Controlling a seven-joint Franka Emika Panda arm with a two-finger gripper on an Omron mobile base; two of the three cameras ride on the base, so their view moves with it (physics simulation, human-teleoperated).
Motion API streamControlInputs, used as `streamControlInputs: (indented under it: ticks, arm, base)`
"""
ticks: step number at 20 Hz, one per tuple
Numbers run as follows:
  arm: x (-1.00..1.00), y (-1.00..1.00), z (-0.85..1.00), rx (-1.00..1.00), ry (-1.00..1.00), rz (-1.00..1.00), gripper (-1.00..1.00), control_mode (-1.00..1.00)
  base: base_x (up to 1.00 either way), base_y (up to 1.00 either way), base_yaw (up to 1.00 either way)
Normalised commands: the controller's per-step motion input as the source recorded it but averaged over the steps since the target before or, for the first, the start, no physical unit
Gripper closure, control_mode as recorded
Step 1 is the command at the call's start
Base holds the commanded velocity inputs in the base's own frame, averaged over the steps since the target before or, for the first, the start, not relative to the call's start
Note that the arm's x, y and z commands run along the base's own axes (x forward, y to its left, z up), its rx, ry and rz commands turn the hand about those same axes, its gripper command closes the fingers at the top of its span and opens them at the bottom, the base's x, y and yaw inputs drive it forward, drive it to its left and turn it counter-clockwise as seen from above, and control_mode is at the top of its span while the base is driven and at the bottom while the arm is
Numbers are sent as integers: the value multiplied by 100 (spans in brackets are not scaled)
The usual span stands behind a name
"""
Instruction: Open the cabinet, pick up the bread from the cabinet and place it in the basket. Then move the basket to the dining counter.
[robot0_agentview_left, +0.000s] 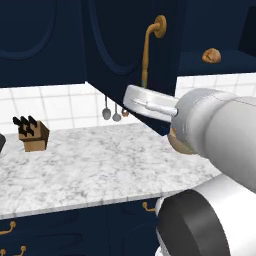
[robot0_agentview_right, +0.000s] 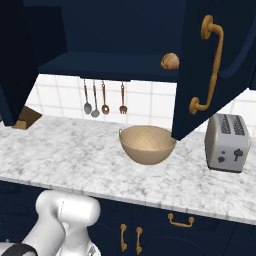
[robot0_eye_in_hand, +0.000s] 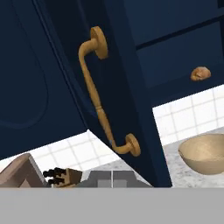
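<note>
The navy cabinet door (robot0_agentview_right: 200, 95) stands swung open, its curved brass handle (robot0_eye_in_hand: 103, 96) just above and ahead of my gripper (robot0_eye_in_hand: 112, 178). The gripper is shut with nothing between its fingers and is apart from the handle. The bread (robot0_agentview_right: 170, 61), a small golden-brown bun, lies on the open cabinet shelf (robot0_agentview_right: 110, 67); it is also the bread (robot0_agentview_left: 211, 55) in the left base view and the bread (robot0_eye_in_hand: 200, 73) in the hand view. The tan basket (robot0_agentview_right: 147, 144) sits on the marble counter below the shelf, and my arm half hides the basket (robot0_agentview_left: 179, 145). The dining counter is out of view.
A silver toaster (robot0_agentview_right: 227, 142) stands right of the basket. Utensils (robot0_agentview_right: 95, 102) hang on the tiled wall under the cabinet. A knife block (robot0_agentview_left: 34, 134) sits at the counter's left. Drawers with brass pulls (robot0_agentview_right: 180, 220) run below the counter (robot0_agentview_left: 90, 165).
</note>
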Motion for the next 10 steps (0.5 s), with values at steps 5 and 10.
streamControlInputs:
  ticks: [5, 10]
  arm:
    - [-8, -100, 0, 2, 1, 9, 100, -100]
    - [7, -100, 0, 0, 11, 7, 100, -100]
  base:
    - [0, 0, 0]
    - [0, 0, 0]
